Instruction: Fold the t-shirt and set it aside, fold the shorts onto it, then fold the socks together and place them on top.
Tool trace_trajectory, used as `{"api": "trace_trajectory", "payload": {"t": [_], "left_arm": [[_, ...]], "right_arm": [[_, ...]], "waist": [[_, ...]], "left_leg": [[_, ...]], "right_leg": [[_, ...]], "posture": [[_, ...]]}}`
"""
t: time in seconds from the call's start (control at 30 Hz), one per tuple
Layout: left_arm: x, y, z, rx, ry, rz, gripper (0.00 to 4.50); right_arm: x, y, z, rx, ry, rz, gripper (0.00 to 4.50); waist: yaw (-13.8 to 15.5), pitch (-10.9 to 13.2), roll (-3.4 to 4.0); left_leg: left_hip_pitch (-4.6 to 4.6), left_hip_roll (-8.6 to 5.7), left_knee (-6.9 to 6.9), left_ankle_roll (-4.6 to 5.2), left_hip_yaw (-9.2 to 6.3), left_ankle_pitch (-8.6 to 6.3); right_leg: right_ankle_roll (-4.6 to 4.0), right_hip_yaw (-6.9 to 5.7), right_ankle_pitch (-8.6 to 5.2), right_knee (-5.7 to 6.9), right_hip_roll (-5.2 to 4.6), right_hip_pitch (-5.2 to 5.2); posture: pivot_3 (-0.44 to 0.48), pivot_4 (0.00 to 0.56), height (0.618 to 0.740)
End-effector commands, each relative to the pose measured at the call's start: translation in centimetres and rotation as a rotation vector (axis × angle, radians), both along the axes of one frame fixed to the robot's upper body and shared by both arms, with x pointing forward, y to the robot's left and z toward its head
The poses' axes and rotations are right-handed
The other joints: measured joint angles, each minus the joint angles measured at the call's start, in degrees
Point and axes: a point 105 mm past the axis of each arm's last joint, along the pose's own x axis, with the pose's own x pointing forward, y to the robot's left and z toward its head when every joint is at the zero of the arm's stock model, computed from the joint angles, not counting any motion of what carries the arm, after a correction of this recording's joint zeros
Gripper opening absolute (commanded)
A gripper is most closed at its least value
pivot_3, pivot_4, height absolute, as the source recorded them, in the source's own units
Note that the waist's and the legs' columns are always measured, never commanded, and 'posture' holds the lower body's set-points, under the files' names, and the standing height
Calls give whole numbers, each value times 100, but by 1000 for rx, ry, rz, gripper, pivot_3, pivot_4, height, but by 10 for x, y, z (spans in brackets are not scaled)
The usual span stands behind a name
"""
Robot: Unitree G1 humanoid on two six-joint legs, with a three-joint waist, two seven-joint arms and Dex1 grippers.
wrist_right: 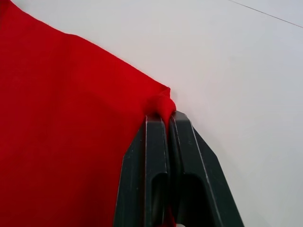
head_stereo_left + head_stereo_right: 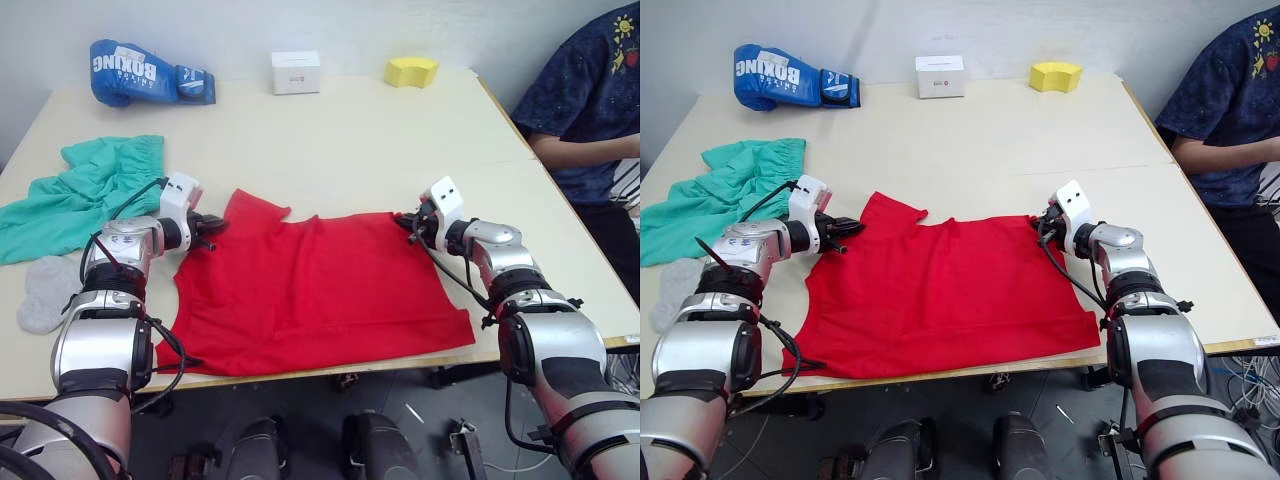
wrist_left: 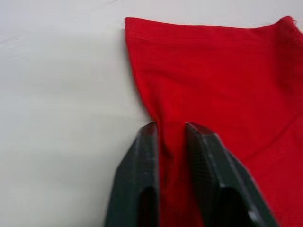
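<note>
Right hand pinches t-shirt corner; left hand closes on its edge.

The red t-shirt lies spread flat, one far corner pinched between the fingers of the right gripper, the left gripper still closing on the other side's edge. The crumpled green shorts lie beyond the left gripper's outer side. A grey sock lies near them, beside that arm.

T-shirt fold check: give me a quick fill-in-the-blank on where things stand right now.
1. The right gripper is shut, and the left gripper is still closing, on the ____ garment.
2. The shorts lie on the robot's ____ side of the t-shirt.
3. The socks lie beside the robot's ____ arm.

Answers: red; left; left
</note>
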Motion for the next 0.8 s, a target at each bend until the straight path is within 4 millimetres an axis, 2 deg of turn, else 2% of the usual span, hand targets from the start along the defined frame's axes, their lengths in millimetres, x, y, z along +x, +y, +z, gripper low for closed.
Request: {"api": "trace_trajectory", "payload": {"t": [0.03,0.27,0.5,0.63,0.8], "left_arm": [[0,-4,2,-53,-34,-4,28],[1,8,21,-96,-144,40,28],[-15,17,40,-107,-177,-29,28],[-28,25,45,-104,-188,-37,28],[-47,28,44,-95,-192,-51,28]], "right_arm": [[1,-5,15,22,-39,7,0],[2,-9,31,97,-67,4,0],[-3,-24,56,209,-104,31,0],[-13,-32,58,231,-98,87,0],[-27,-41,51,250,-80,131,0]], "waist": [[0,0,0],[-7,1,-1],[-18,1,-2],[-25,1,-2],[-9,1,-2]], "left_leg": [[0,0,0,0,-1,0],[-2,1,1,0,-2,0],[-3,3,-2,-1,-2,-2],[-1,10,-2,-4,-3,-5],[-1,12,0,-1,-8,-10]], "right_leg": [[0,0,0,0,0,0],[0,0,0,0,-3,-1],[0,3,0,-1,0,-3],[0,15,0,-2,-1,-7],[0,20,0,-3,-3,-7]], "posture": [[0,150,740],[0,150,740],[0,150,740],[0,150,740],[0,150,740]]}}
